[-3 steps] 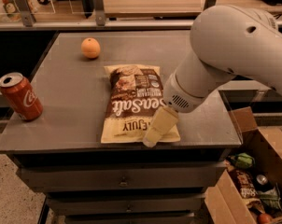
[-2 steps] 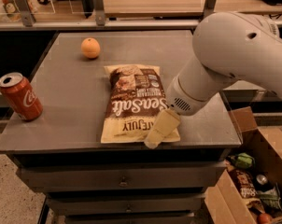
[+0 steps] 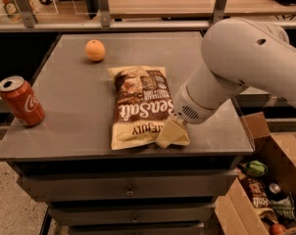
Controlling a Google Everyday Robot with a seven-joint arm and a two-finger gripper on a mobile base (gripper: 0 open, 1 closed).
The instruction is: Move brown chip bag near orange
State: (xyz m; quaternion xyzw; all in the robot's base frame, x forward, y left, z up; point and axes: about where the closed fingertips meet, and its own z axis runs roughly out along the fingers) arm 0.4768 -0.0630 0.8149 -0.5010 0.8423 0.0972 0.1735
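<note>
The brown chip bag (image 3: 138, 104) lies flat in the middle of the grey table (image 3: 79, 121), its long side running front to back, with white "Sea Salt" script on its dark middle. The orange (image 3: 95, 50) sits at the back left of the table, apart from the bag. My gripper (image 3: 172, 133) is low over the bag's near right corner, at the table's front edge, and covers that corner. The big white arm (image 3: 236, 67) reaches in from the right.
A red Coca-Cola can (image 3: 21, 102) stands at the table's left edge. An open cardboard box (image 3: 265, 190) with packets and bottles sits on the floor at the lower right. A wooden counter with metal posts (image 3: 162, 4) runs behind the table.
The arm has shifted slightly down and its gripper has stayed at the bag's near right corner. The bag has shifted and bunched slightly; the orange and can have not moved.
</note>
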